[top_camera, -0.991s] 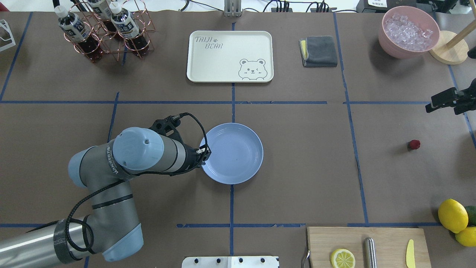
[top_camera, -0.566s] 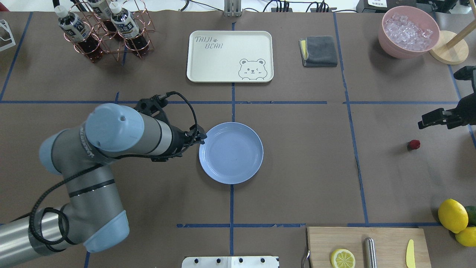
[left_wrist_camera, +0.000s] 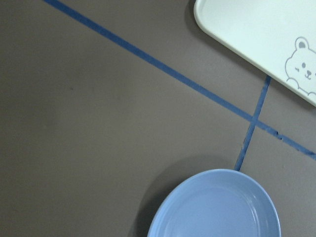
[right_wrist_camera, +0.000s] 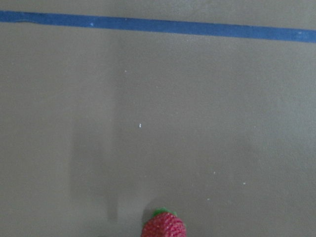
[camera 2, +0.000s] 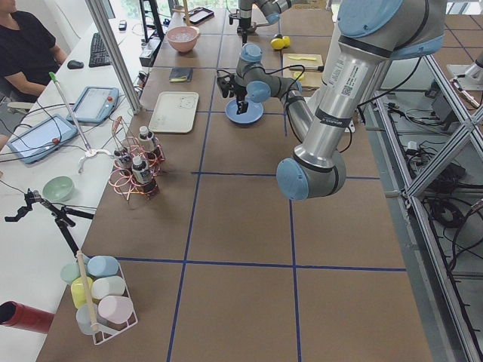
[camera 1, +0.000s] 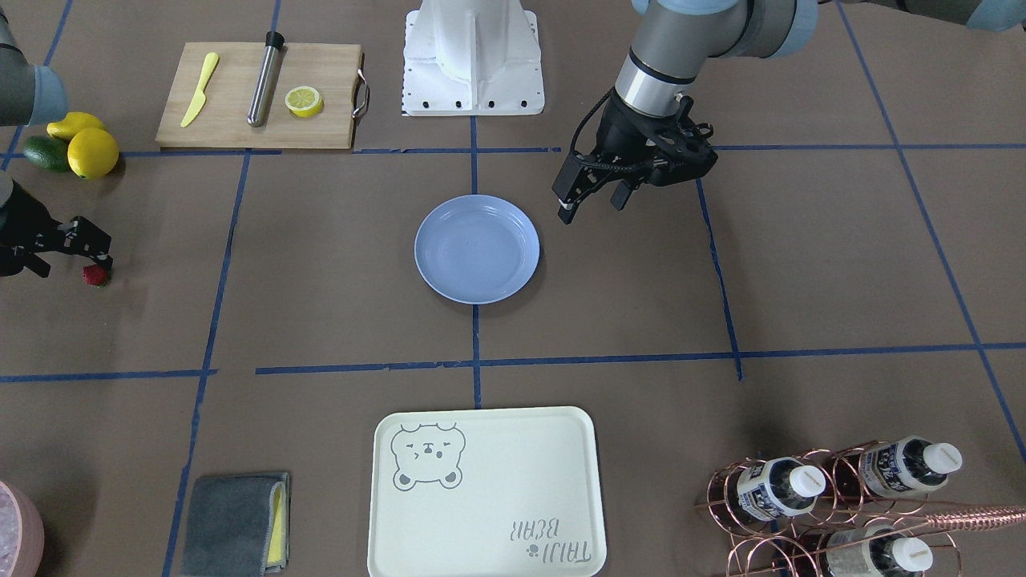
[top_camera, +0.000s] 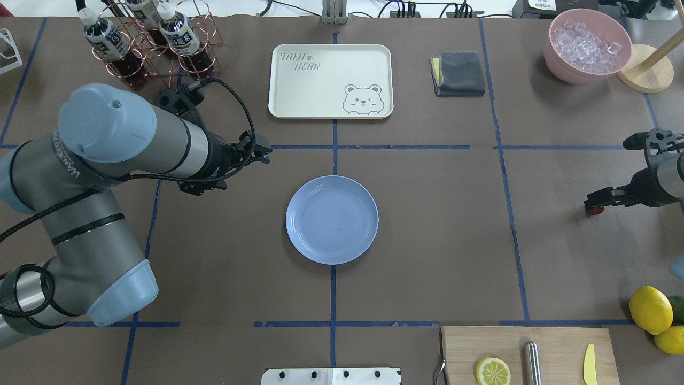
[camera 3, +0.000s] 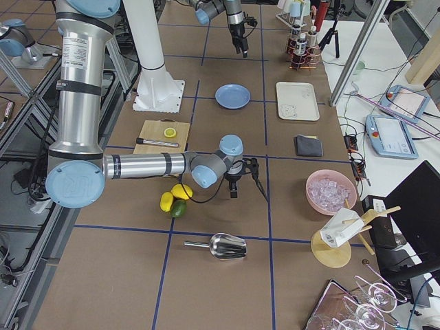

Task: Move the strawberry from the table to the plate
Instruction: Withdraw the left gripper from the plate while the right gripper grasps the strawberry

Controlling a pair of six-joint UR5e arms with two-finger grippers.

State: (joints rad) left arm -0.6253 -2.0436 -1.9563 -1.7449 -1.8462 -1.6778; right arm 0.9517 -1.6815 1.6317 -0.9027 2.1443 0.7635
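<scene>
Logging the state at this moment. The strawberry lies on the desk, far out on the robot's right side. It is beyond the blue tape line on that side and well apart from the plate.

The right tool is low over the berry. From overhead its dark fingers cover most of the fruit, and only a sliver of red shows at the tip. In the front-facing view the berry sits just under one fingertip. I cannot tell whether the tool touches the fruit, but its fingers are spread. The right wrist camera has the strawberry at the very bottom edge, green cap up-frame, with brown paper and one tape line beyond.

The plate sits mid-desk over the central tape line. The left tool hangs above the desk near the plate, on the robot's left of it. Its fingers are apart and grip nothing. The left wrist camera looks down on part of the plate's rim, a tape crossing and a corner of the cream bear tray.

Lemons sit at the robot's right near corner, beside the cutting board.
</scene>
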